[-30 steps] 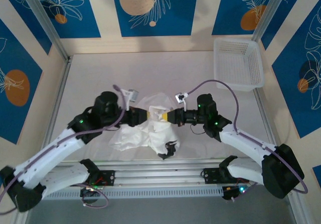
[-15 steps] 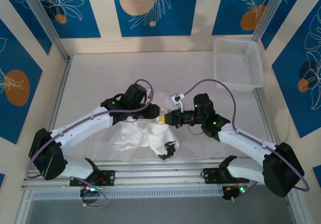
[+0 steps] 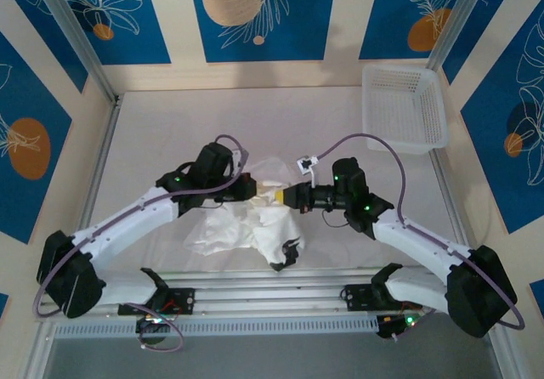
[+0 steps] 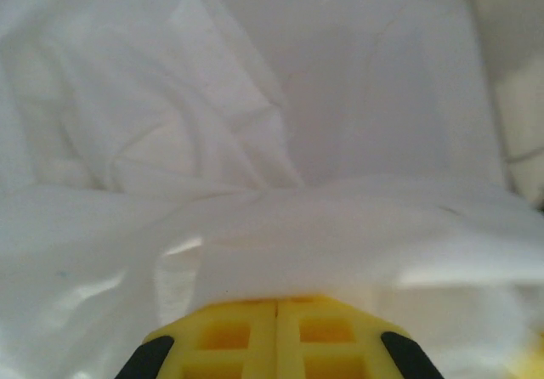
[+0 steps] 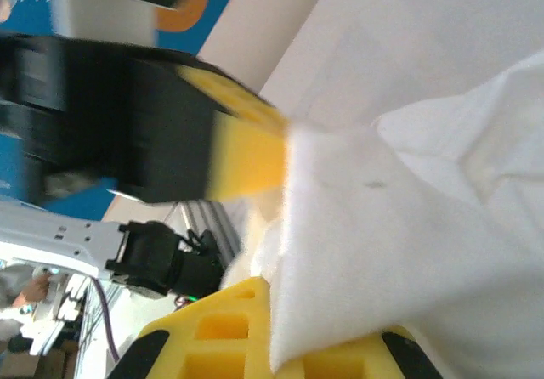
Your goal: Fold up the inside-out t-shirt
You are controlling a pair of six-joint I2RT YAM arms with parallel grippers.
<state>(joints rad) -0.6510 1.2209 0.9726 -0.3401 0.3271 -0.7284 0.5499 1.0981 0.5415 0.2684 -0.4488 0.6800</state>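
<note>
The shirt (image 3: 242, 226) lies crumpled on the near middle of the table (image 3: 161, 132), with one fold raised between the arms. The left gripper (image 3: 260, 190) and right gripper (image 3: 281, 195) meet there tip to tip, each clenched on its cloth. A basket (image 3: 405, 107) sits well apart, in the far right corner.

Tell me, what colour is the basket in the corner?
The basket is white mesh, best seen from the top camera.

Table (image 3: 170, 132): crumpled t-shirt (image 3: 219, 234) ctr, basket (image 3: 405, 144) far-right corner.
</note>
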